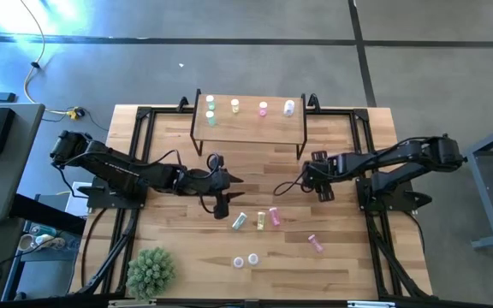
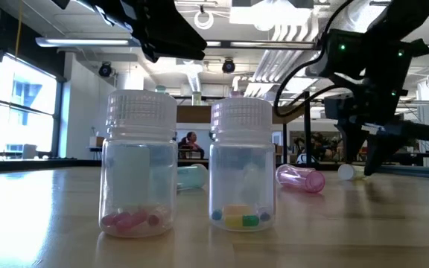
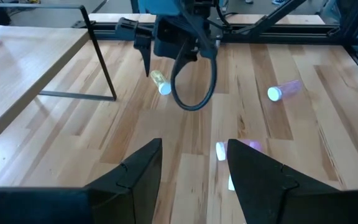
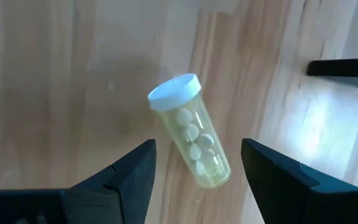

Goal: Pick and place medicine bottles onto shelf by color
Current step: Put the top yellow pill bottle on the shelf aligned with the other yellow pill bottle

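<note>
Medicine bottles lie scattered: a small yellow plastic bottle (image 4: 191,135) with a white cap lies on its side straight below the right gripper (image 4: 194,168), between its wide-open fingers, untouched. Beside it stands a black leg (image 4: 344,67) of the light-wood shelf (image 1: 248,118). Farther off, the left gripper (image 3: 194,163) hovers part open over bare table
</note>
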Robot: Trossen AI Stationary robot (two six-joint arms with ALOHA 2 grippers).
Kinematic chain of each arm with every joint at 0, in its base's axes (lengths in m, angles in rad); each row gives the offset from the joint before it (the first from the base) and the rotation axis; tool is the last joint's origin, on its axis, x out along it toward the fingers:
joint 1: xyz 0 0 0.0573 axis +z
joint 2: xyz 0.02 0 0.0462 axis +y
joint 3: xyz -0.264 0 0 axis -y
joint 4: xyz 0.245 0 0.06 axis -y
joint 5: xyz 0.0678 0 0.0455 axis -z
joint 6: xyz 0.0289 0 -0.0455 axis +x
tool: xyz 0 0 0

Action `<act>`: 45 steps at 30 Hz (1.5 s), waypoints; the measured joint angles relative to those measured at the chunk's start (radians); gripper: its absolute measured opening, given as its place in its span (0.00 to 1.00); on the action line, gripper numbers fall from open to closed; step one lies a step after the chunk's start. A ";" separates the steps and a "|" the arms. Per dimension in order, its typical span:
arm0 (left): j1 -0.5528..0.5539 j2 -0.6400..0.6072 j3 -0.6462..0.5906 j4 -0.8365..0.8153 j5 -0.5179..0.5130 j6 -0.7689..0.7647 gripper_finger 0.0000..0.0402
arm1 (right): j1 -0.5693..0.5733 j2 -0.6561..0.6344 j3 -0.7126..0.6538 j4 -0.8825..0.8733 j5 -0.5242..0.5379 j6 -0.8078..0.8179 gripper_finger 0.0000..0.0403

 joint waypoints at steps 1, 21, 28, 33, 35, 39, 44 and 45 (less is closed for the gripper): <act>0.000 0.000 0.000 0.000 0.000 0.000 0.43 | -0.005 0.000 -0.002 0.008 -0.001 -0.003 0.56; 0.000 0.000 0.000 0.000 0.000 -0.001 0.43 | -0.065 0.051 -0.004 0.010 -0.112 0.060 0.37; 0.000 0.000 0.000 -0.004 0.000 -0.001 0.43 | -0.065 0.051 -0.004 0.008 -0.132 0.098 0.24; 0.000 0.000 0.000 -0.008 0.000 -0.001 0.43 | -0.065 0.050 -0.004 0.008 -0.147 0.144 0.22; 0.000 0.000 0.000 -0.008 0.000 -0.001 0.43 | -0.058 0.051 0.004 -0.001 -0.151 0.163 0.22; 0.000 0.000 0.000 -0.008 0.000 0.000 0.43 | -0.014 0.054 0.049 -0.007 -0.182 0.202 0.22; 0.000 0.000 0.000 -0.008 0.000 0.000 0.43 | 0.060 0.053 0.108 0.022 -0.197 0.262 0.22; 0.000 0.000 0.000 -0.008 0.000 0.000 0.43 | 0.076 0.053 0.116 0.036 -0.197 0.270 0.22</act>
